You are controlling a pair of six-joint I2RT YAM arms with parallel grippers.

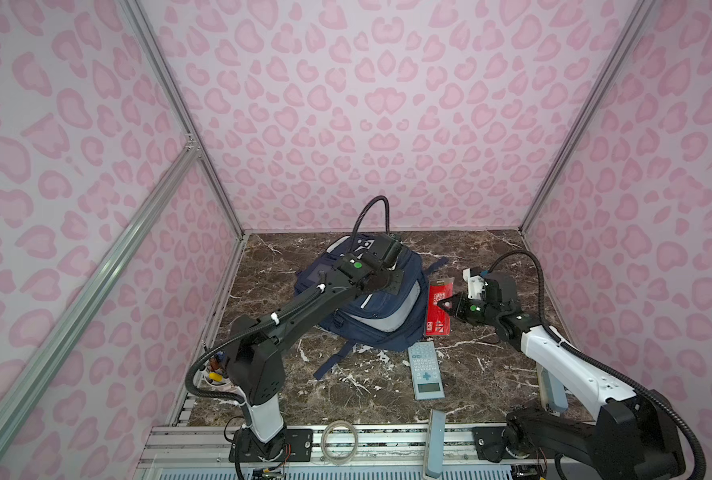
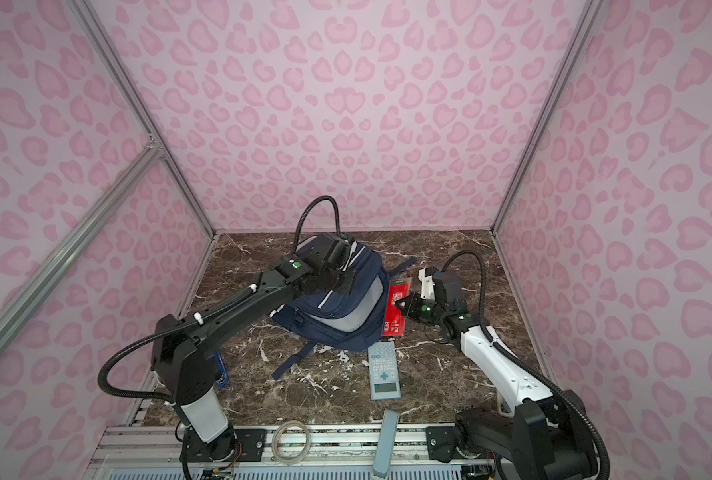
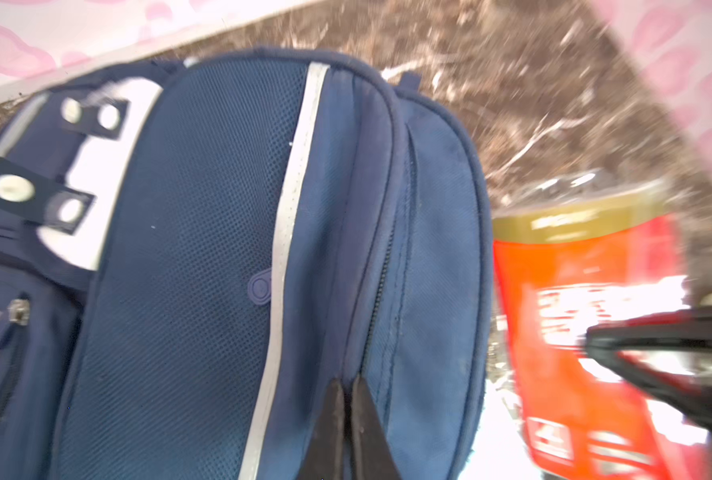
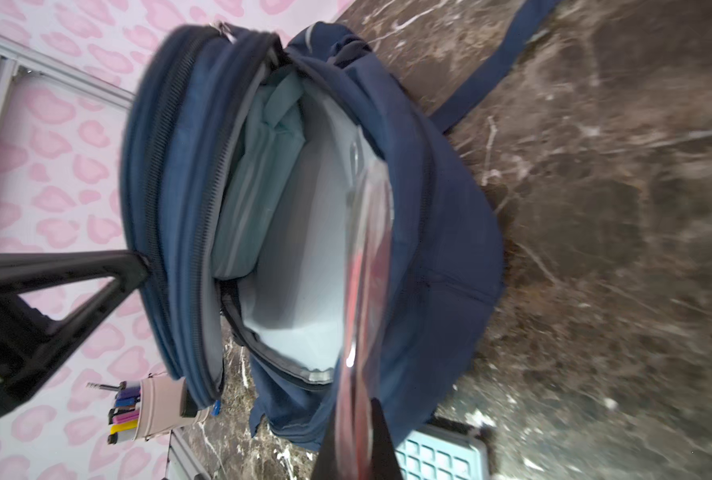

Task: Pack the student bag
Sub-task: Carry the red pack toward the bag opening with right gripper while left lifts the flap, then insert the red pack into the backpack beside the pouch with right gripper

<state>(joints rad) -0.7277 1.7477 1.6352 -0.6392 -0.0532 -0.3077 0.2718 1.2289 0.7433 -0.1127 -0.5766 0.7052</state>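
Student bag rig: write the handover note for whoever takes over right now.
Left gripper: shut, pinching the zip edge of the student bag, holding its mouth open.
Right gripper: shut on the red packet, at the bag's mouth, not yet inside.
On the table: calculator in front of the bag; pen cup at the left edge.
Done: main compartment open, grey lining showing.
Left: slide the packet in, probably then the calculator and pens, then close the zip.
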